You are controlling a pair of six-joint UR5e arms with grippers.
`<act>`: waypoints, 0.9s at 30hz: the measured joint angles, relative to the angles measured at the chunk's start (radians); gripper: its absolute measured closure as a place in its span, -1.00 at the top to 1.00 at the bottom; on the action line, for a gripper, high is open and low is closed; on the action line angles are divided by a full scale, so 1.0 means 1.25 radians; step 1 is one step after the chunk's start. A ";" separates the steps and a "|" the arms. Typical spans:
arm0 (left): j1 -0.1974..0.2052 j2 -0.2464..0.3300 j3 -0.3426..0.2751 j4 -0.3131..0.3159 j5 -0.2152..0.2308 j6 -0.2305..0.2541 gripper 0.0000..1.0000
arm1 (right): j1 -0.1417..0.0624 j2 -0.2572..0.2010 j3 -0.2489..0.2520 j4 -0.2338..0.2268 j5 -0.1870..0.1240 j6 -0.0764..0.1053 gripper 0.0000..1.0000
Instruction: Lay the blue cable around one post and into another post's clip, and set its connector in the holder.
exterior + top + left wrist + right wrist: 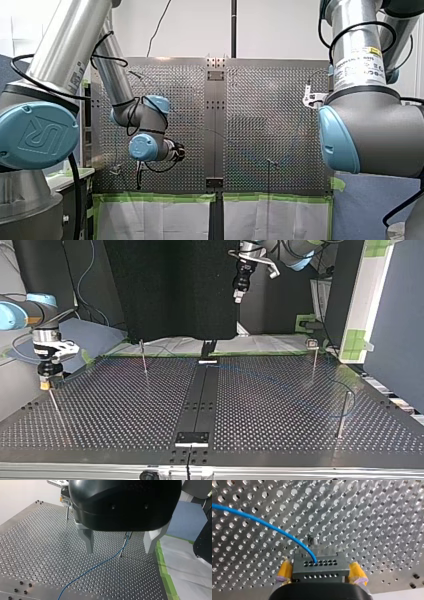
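The blue cable (262, 522) ends in a dark connector block (320, 568). The block sits between the yellow pads (284, 571) of my right gripper (320, 573), which stand open close beside it. In the top view this gripper (46, 384) hangs over a thin post (56, 409) at the left. My left gripper (118, 542) is open with nothing between its metal fingers (87, 540). It hovers above the plate, and ahead of it the cable (95, 566) runs up to a post (123, 547). That post's top is hidden behind the gripper body.
More posts stand on the perforated table (125, 415): one at the back (144, 359), one with a clip (313, 355) and one at the right (342, 415). A black centre strip (202, 395) divides the plate. Green tape (163, 570) marks its edge.
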State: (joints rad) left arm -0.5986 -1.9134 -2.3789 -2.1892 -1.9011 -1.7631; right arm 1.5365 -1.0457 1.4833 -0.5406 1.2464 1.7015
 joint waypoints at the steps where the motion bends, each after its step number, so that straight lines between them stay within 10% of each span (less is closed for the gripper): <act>1: 0.000 0.000 0.000 0.000 0.000 0.000 1.00 | 0.000 0.000 0.000 0.001 0.004 0.000 1.00; 27: 0.000 0.000 0.000 0.000 -0.001 -0.001 1.00 | 0.000 0.000 0.000 0.007 0.039 -0.002 1.00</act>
State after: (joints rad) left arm -0.5985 -1.9135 -2.3789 -2.1893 -1.9026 -1.7640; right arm 1.5365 -1.0457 1.4831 -0.5324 1.2951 1.6989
